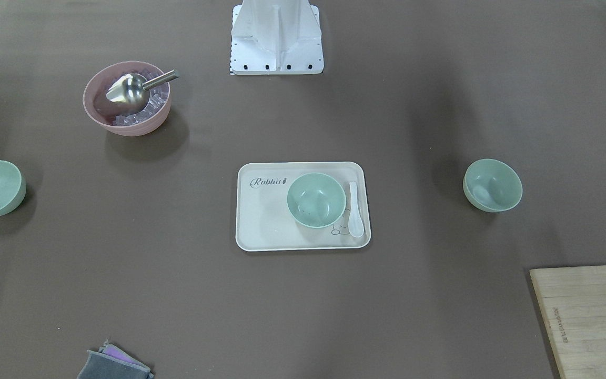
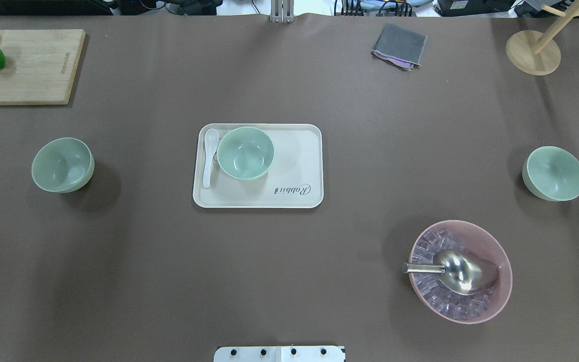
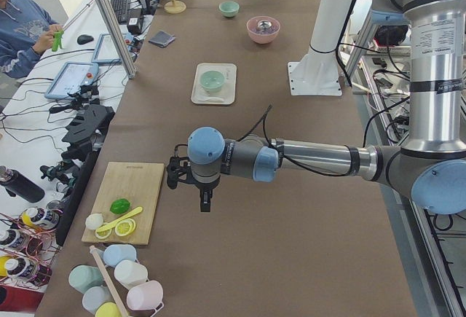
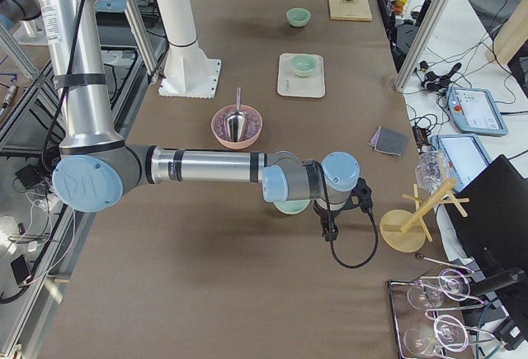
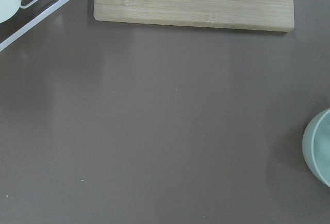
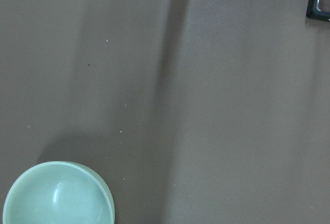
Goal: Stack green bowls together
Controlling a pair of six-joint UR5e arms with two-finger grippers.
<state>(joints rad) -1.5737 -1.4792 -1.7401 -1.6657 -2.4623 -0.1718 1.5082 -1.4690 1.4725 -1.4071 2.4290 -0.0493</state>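
Observation:
Three pale green bowls stand apart and upright. One bowl (image 2: 62, 165) is on the table's left side, one (image 2: 245, 153) sits on the cream tray (image 2: 289, 196), and one (image 2: 554, 173) is on the right side. My left gripper (image 3: 206, 204) hangs high above the table near the left bowl, whose edge shows in the left wrist view (image 5: 319, 147). My right gripper (image 4: 330, 235) hangs to the right of the right bowl (image 6: 56, 195). Both grippers show only in the side views, so I cannot tell whether they are open or shut.
A pink bowl (image 2: 460, 271) with ice cubes and a metal scoop stands at the near right. A white spoon (image 2: 209, 156) lies on the tray. A cutting board (image 2: 23, 65) with fruit, a grey cloth (image 2: 399, 46) and a wooden stand (image 2: 533, 53) line the far edge.

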